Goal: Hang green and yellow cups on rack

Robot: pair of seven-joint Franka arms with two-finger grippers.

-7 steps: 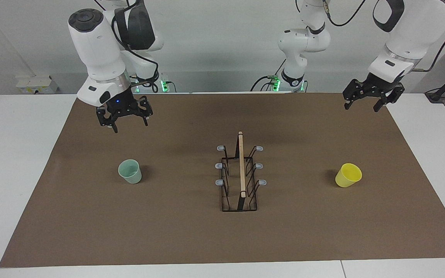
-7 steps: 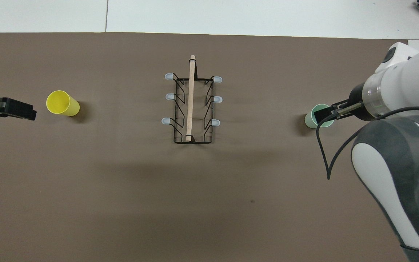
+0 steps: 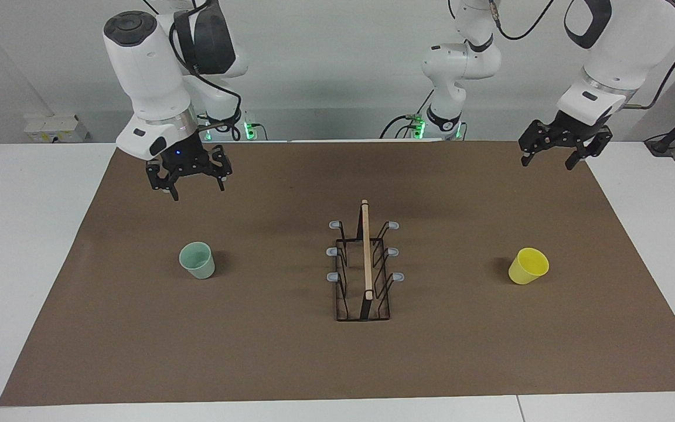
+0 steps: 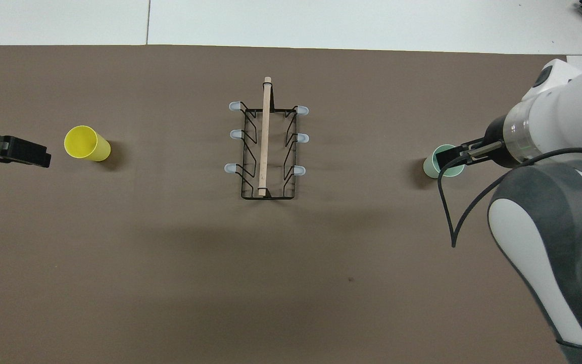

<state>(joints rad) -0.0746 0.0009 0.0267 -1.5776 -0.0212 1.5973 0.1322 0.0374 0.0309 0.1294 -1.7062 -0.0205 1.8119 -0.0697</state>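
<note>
Two cups [image 3: 197, 261] [image 3: 528, 265], one rack [image 3: 364, 264]

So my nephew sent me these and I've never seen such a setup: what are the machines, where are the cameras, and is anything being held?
They are two robot arms at a table. One camera faces them; the other looks down from above their end. On the brown mat stand a wire rack in the middle, a green cup toward the right arm's end and a yellow cup toward the left arm's. The right gripper hangs open above the mat and the left gripper over its edge. Nothing is held.
</note>
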